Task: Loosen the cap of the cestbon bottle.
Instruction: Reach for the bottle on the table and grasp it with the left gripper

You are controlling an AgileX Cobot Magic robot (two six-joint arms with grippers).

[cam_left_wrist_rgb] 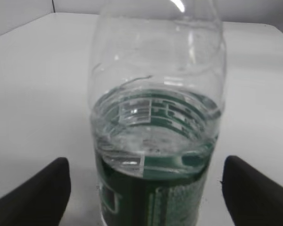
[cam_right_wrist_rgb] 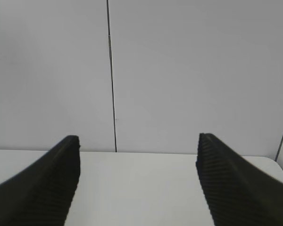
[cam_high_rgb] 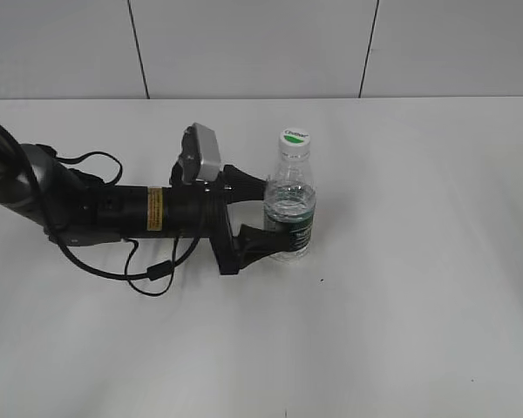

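The cestbon bottle (cam_high_rgb: pixel 290 209) stands upright near the middle of the white table, part full of water, with its dark green label band low down. Its white cap (cam_high_rgb: pixel 295 137) with a green mark sits on top. My left gripper (cam_high_rgb: pixel 266 211) lies low along the table from the left, its two black fingers either side of the bottle's lower body. In the left wrist view the bottle (cam_left_wrist_rgb: pixel 155 117) fills the middle, and the open gripper (cam_left_wrist_rgb: pixel 146 193) shows a gap on each side. The cap is out of that view. My right gripper (cam_right_wrist_rgb: pixel 137 179) is open and empty, away from the bottle.
The white table (cam_high_rgb: pixel 401 305) runs back to a panelled white wall. The left arm's black cable (cam_high_rgb: pixel 148 279) loops on the table beside the arm. The right wrist view shows only table (cam_right_wrist_rgb: pixel 141 188) and wall.
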